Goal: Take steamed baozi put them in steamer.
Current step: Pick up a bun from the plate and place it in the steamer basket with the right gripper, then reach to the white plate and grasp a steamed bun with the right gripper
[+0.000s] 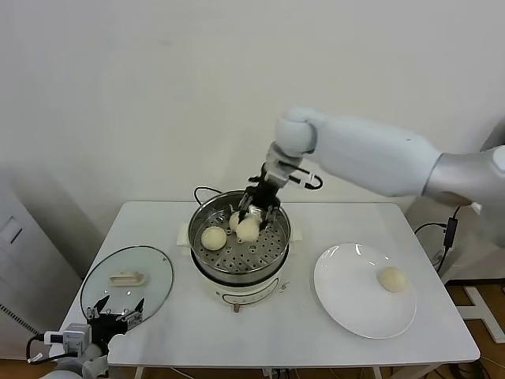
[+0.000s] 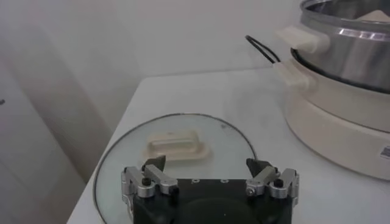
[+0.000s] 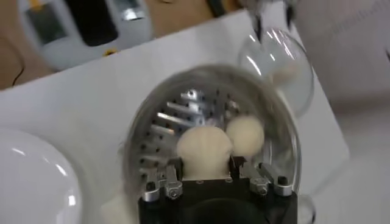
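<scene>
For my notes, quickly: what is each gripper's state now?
Left gripper: open, empty, above the glass lid.
Right gripper: closed on a baozi inside the steamer.

A white table [image 1: 181, 332] in front of a plain white wall [image 1: 142, 87]

A round glass lid [image 1: 126, 280] flat on the table at the left, near the front edge, with a cream handle [image 1: 127, 278] in its middle (see-through, so the table shows under it)

A flat white plate [image 1: 351, 300] on the right side of the table, round and shiny

A black cord [image 1: 203, 191] curling at the back of the table, toward the wall

A second black cable [image 1: 450, 229] hanging off to the far right, past the table edge

Brown floor [image 1: 489, 347] low at the right corner
</scene>
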